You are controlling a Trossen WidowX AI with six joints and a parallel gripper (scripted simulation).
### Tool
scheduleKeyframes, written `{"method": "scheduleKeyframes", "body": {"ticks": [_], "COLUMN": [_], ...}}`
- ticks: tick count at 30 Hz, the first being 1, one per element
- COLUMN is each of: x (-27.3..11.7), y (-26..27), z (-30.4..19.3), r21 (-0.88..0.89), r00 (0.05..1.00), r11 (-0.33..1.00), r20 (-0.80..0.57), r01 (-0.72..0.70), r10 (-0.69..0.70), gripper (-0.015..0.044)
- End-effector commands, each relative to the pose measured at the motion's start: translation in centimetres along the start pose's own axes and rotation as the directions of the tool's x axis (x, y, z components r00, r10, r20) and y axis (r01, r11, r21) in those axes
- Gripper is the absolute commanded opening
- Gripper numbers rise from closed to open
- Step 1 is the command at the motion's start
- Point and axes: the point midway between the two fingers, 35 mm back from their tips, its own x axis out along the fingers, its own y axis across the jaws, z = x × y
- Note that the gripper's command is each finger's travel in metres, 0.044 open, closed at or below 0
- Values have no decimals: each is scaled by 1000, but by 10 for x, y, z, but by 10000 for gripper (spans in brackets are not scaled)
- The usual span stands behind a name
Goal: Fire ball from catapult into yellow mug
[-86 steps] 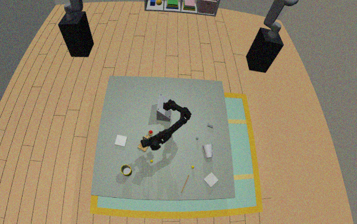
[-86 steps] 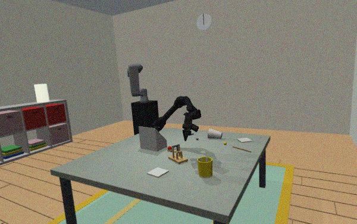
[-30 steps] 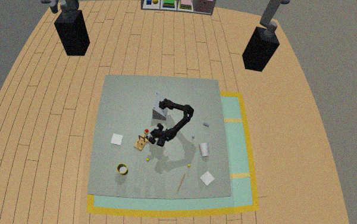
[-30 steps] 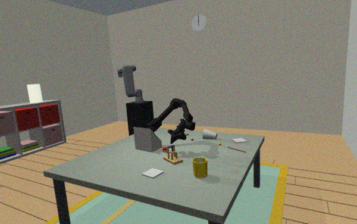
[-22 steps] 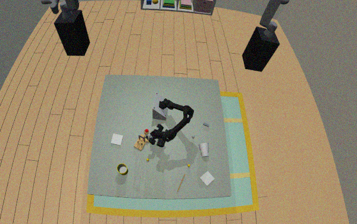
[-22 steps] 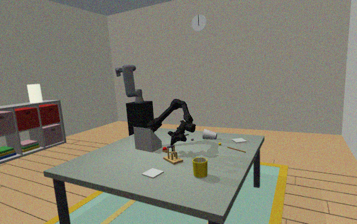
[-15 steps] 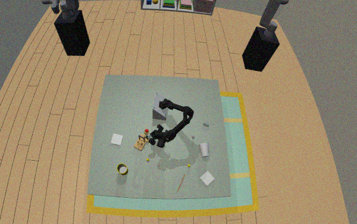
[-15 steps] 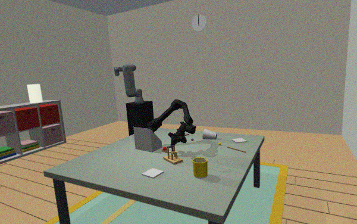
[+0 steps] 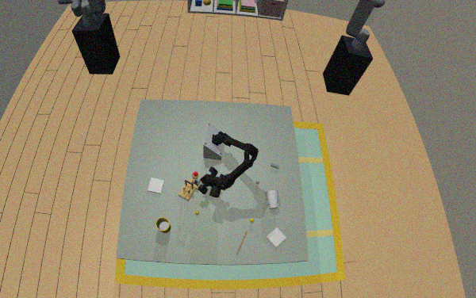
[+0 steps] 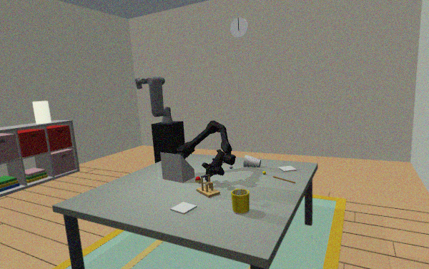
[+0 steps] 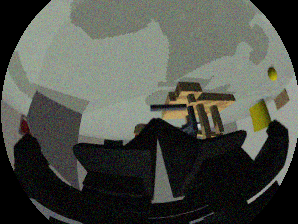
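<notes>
The wooden catapult (image 9: 186,192) (image 10: 208,193) (image 11: 220,99) stands on the grey table. The red ball (image 9: 195,173) (image 10: 198,178) sits at the cup end of its arm; in the wrist view my fingers hide the ball and only part of the cup (image 11: 140,129) shows. My gripper (image 9: 199,187) (image 10: 206,175) (image 11: 156,121) is shut and empty, low beside the catapult at its cup end. The yellow mug (image 9: 163,225) (image 10: 240,201) (image 11: 259,115) stands upright, beyond the catapult's other end.
A grey wedge block (image 9: 212,153) (image 10: 175,168) (image 11: 55,135) stands by the arm's base. Yellow balls (image 9: 197,212) (image 9: 251,220), a thin stick (image 9: 242,242) (image 10: 284,179), a tipped white cup (image 9: 273,199) (image 10: 252,162) and white squares (image 9: 155,185) (image 9: 276,237) lie around.
</notes>
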Motion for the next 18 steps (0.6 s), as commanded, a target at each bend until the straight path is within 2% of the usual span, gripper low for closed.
{"method": "scheduleKeyframes", "body": {"ticks": [1, 15, 18], "x": [7, 28, 5], "y": [2, 6, 1], "z": [5, 26, 19], "r21": [3, 3, 2], "r00": [1000, 1000, 1000], "r11": [1000, 1000, 1000], "r20": [1, 2, 2], "r01": [-10, -12, -8], "r10": [10, 12, 8], "gripper": [0, 0, 0]}}
